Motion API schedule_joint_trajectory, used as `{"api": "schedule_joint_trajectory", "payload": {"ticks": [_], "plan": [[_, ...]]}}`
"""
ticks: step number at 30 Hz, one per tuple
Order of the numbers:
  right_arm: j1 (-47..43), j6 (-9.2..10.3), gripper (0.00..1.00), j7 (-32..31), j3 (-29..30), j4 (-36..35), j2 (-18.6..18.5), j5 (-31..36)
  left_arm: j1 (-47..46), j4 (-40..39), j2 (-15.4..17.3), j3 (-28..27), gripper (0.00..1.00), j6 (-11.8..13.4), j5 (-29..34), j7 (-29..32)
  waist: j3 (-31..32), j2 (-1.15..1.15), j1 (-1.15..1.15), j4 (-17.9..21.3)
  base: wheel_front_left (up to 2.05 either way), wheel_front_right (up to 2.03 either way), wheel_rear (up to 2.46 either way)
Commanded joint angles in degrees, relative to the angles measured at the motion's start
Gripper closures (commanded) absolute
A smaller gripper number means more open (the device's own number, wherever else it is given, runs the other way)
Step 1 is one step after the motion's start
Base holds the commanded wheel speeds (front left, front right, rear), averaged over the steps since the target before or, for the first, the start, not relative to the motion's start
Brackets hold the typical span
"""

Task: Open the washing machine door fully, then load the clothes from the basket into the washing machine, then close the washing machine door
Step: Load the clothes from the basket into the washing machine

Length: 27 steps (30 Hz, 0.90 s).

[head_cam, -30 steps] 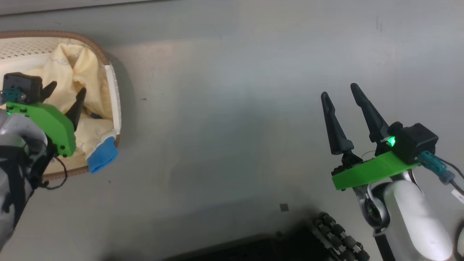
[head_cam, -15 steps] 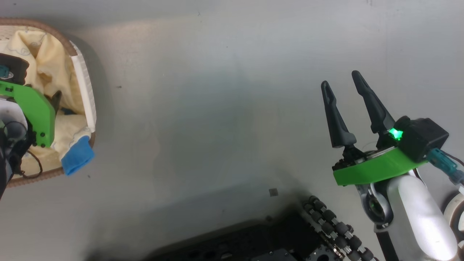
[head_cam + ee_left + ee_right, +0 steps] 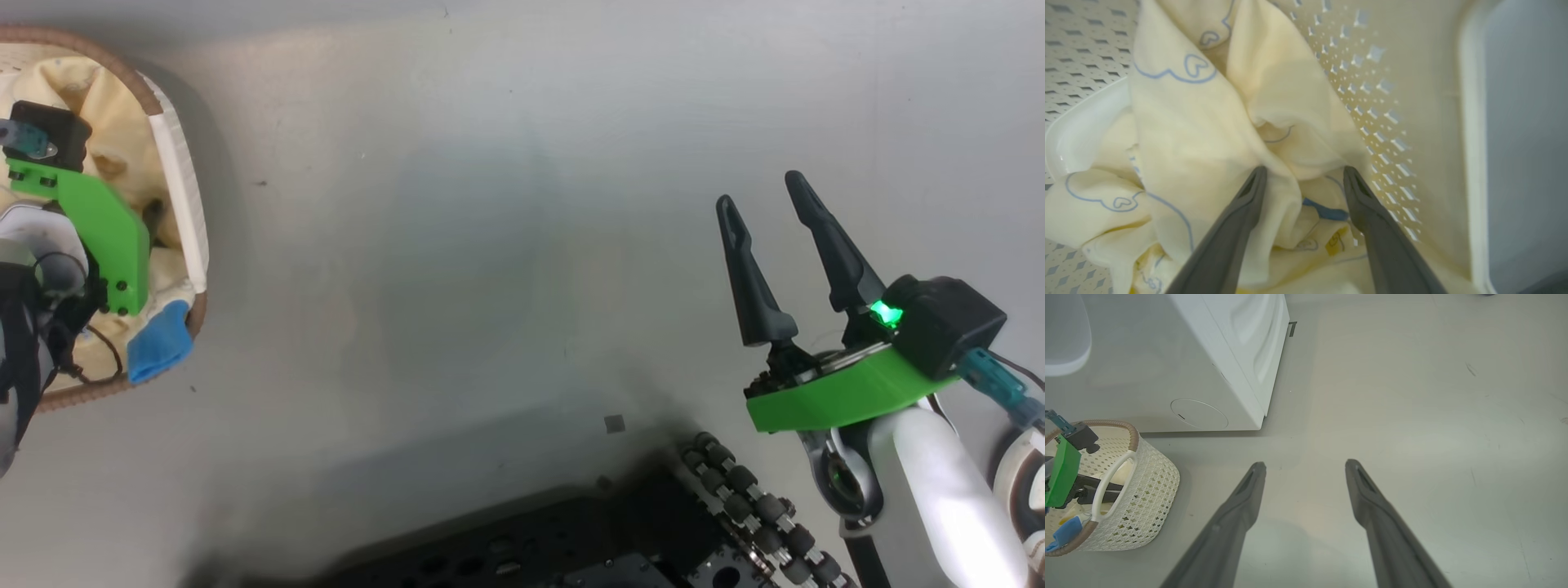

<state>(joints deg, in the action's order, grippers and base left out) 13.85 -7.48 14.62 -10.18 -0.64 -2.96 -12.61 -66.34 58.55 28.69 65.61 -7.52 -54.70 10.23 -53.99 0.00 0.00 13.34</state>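
The basket (image 3: pixel 175 188) stands at the left edge of the head view, with the cream-yellow clothes (image 3: pixel 106 98) and a blue trim patch (image 3: pixel 159 351) in it. My left gripper (image 3: pixel 1304 169) reaches down into it, open, its tips pressed into folds of the clothes (image 3: pixel 1188 134) near the perforated basket wall (image 3: pixel 1392 102). Its green mount (image 3: pixel 102 229) hides most of its fingers from the head. My right gripper (image 3: pixel 761 192) hangs open over bare floor, nothing between its fingers. The white washing machine (image 3: pixel 1241 355) stands behind the basket (image 3: pixel 1147 490) in the right wrist view. The washing machine door is partly in view.
My black wheeled base (image 3: pixel 571 547) fills the lower middle of the head view. Grey floor (image 3: pixel 490 245) spreads between the basket and my right arm. A pale rounded shape (image 3: pixel 1065 339) sits at the upper left of the right wrist view; it is part of the washing machine door.
The head camera has shifted, sliding the basket toward the picture's left edge. My left gripper has sunk deeper into the basket, so less of its fingers shows. The right gripper has hardly moved.
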Motion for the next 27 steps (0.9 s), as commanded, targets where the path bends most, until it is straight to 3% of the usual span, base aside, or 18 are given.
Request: {"api": "schedule_joint_trajectory", "payload": {"ticks": [1,6,7,8,9,27], "plan": [[-3.2,-0.01,0.00,0.4,-1.3,-1.6,0.1,0.1,-0.5,0.2,1.6,-0.5,0.00,0.0,-1.1,0.5,-0.2,0.00,0.00,0.0,0.05,0.05,0.05],[-3.8,-0.01,0.00,0.4,-1.6,-2.2,0.1,1.2,-0.6,1.0,1.0,1.0,0.00,0.0,-4.4,1.2,-0.5,0.00,0.00,-0.8,0.10,0.10,0.10],[-4.0,-0.01,0.00,0.4,-1.6,-2.3,0.1,1.4,-0.6,1.0,1.0,1.2,0.13,0.0,-5.3,1.5,-0.5,0.00,0.00,-1.0,0.06,0.06,0.06],[-4.1,-0.01,0.00,0.4,-1.6,-2.5,0.1,1.6,-0.7,1.1,1.0,1.4,0.69,0.0,-6.0,1.6,-0.5,0.00,0.00,-1.1,0.02,0.02,0.02],[-4.2,-0.01,0.00,0.4,-1.5,-2.6,0.1,1.7,-0.8,1.2,1.0,1.7,1.00,0.0,-6.5,1.5,-0.5,0.00,0.00,-1.2,0.00,0.00,0.00],[-0.5,-0.01,0.00,0.4,-1.9,-1.1,0.1,2.3,-0.9,-3.7,3.2,6.2,1.00,0.0,-12.4,-5.0,1.8,0.00,0.00,-3.4,0.00,0.00,0.00]]}}
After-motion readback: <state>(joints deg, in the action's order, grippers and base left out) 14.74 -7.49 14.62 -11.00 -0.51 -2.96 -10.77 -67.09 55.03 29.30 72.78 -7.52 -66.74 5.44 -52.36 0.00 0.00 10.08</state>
